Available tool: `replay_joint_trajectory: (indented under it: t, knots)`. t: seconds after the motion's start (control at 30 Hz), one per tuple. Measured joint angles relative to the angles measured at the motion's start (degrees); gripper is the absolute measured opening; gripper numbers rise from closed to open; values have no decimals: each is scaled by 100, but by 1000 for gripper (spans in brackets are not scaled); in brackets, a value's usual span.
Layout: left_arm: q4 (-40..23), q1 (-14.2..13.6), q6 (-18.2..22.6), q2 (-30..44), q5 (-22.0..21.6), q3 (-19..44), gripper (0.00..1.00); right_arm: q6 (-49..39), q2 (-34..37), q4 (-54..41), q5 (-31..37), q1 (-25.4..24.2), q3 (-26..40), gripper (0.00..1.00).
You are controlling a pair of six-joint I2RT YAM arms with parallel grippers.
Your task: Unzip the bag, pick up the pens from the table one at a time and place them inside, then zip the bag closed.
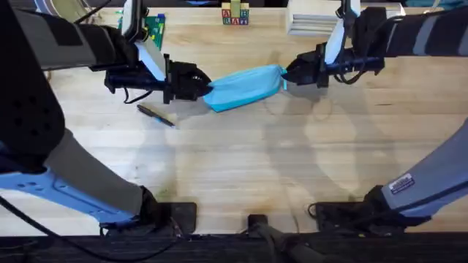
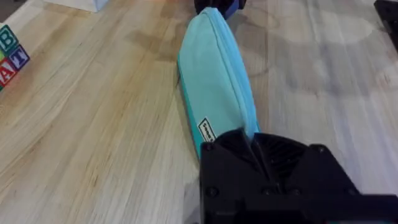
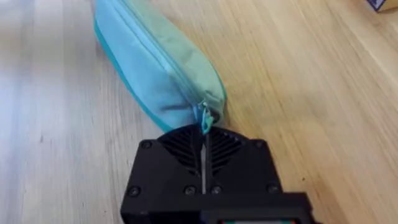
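Lengthwise, the bag point(image 1: 245, 87) spans left hand point(image 1: 207, 88) to right hand point(image 1: 287, 75), both clenching its ends.

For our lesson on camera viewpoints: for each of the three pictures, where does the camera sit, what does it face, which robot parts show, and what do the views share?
Overhead: above the arm bases, looking down and forward over the table; both arms, left claw and right claw at opposite ends of the bag; one pen.
Left wrist: on the left arm, facing along the bag; its own claw.
Right wrist: on the right arm, facing the bag's zip end; its own claw.
Shared: all three show the bag and table.
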Motion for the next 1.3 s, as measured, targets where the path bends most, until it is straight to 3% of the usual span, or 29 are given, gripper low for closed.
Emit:
replay_joint_trajectory:
  t: [0.67, 1.03, 1.3]
  knots:
    - [-2, 0, 0, 0, 0, 0, 42, 614, -36, -33, 15, 0, 0, 29]
    - [0, 0, 0, 0, -2, 0, 42, 1806, -785, -90, 514, 18, 0, 29]
    - [0, 0, 0, 0, -2, 0, 42, 2136, -784, -37, 607, 107, 0, 30]
